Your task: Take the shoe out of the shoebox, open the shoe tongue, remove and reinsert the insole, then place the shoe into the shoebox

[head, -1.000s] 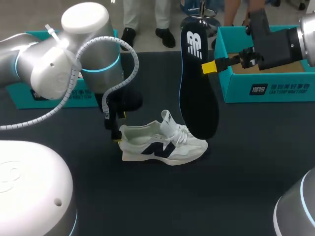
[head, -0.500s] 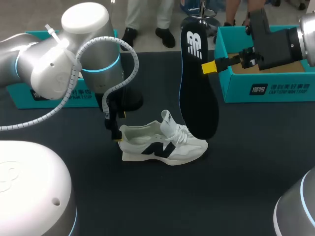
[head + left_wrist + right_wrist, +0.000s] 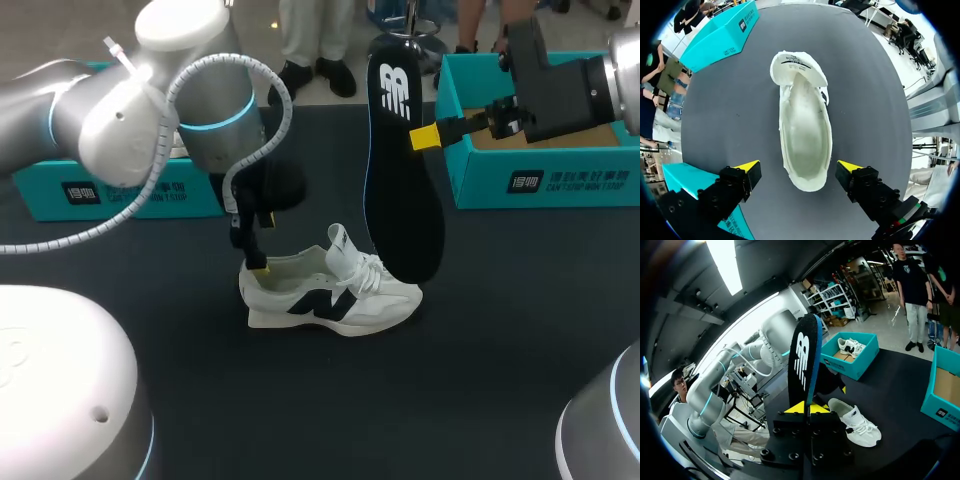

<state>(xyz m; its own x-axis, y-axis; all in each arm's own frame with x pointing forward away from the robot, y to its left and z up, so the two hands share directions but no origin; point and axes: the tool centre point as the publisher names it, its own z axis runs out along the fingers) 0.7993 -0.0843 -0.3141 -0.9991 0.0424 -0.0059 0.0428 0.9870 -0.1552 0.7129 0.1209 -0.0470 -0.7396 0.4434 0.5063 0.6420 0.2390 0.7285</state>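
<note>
One insole (image 3: pixel 402 170), pinched upright in right gripper (image 3: pixel 425 137), hangs toe-down near sneaker (image 3: pixel 330 297) laces; left gripper (image 3: pixel 798 169) spread astride heel.

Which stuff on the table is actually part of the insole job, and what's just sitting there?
Job:
shoe
insole, gripped by the right end effector
left end effector, open at the shoe's heel
open shoebox

Lying about:
second teal box
another shoe inside it
</note>
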